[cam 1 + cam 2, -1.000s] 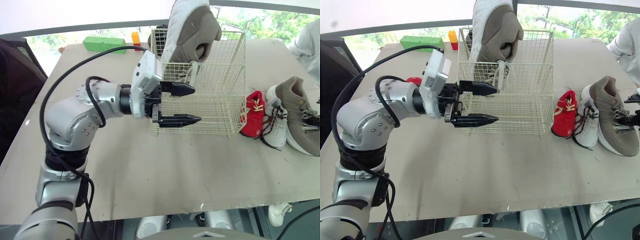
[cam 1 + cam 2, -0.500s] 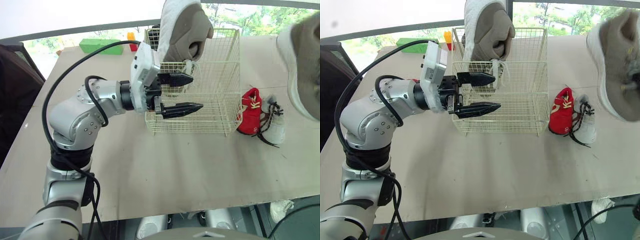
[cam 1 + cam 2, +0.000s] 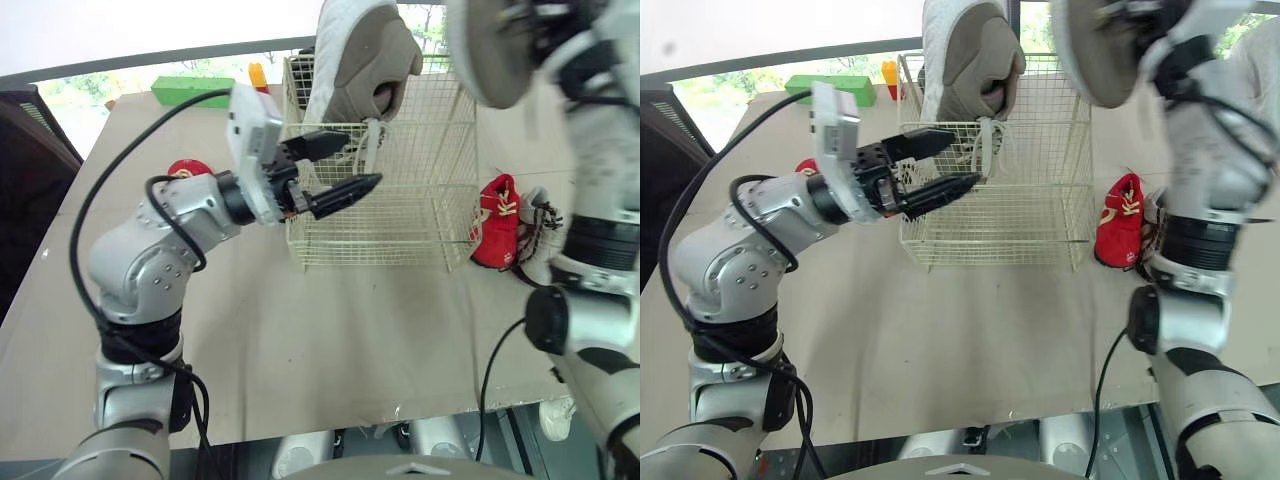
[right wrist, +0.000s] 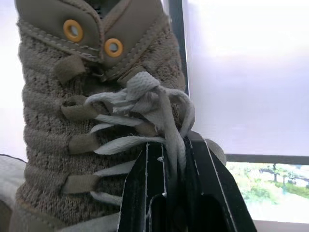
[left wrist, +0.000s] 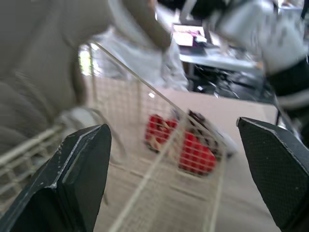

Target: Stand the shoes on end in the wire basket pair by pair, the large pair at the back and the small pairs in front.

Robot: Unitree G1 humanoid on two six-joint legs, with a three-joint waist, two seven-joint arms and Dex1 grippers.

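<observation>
Wire basket (image 3: 400, 180): stands on the surface (image 3: 330, 330). One large tan shoe (image 3: 365, 60) stands on end inside it, against the back-left corner, and rises well above the rim.

Second large tan shoe (image 3: 490, 50): held in the air above the basket's right side, clear of the rim. My right pincer (image 4: 169, 150) carries it. The two fingers are closed together on the laces at the front of the shoe.

My left pincer (image 3: 355, 162): level with the basket's left wall near the front corner, pointing toward the basket. Its fingers are spread wide and hold nothing.

On the surface just right of the basket: a small red shoe (image 3: 497, 222), with a small white shoe (image 3: 540, 235) touching its far side.

Left of the basket, well apart: another red shoe (image 3: 185, 170).

Behind the basket to its left: a green block (image 3: 193, 90).
</observation>
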